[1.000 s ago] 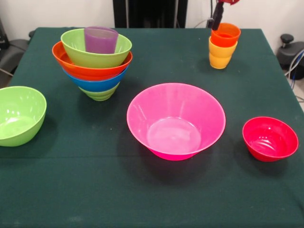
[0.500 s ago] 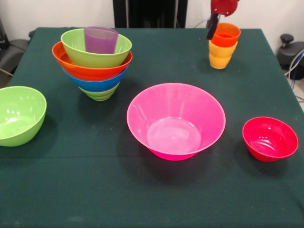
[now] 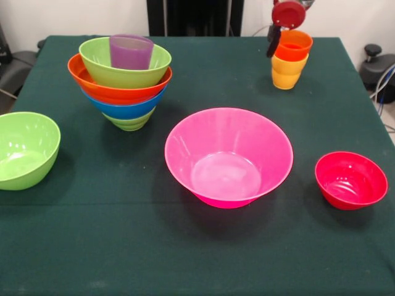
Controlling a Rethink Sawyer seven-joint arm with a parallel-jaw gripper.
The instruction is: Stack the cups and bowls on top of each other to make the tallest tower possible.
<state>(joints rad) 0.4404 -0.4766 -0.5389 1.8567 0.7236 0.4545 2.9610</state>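
Four bowls make up the tower [image 3: 120,83] so far: a lime green one at the bottom, then blue, then orange, then another lime green on top, with the purple cup [image 3: 130,51] sitting upright inside that top bowl. It stands on the green-covered counter [image 3: 197,246], toward the far left of it.

Going by the tower: a loose lime green bowl [image 3: 26,148] sits nearer the camera and to its left, partly cut by the frame edge. The big pink bowl [image 3: 228,156] is to the tower's right and closer to the camera, near but not touching. The little red bowl [image 3: 350,179] is further right again, well apart from the tower.

Way across and farther back than the tower, the orange cup [image 3: 293,45] is nested in the yellow cup [image 3: 288,72]. The claw [image 3: 276,34] hangs right at the orange cup's left rim, one dark finger showing beside it. Can't tell if it's released or clenched, or actually touching the cup.
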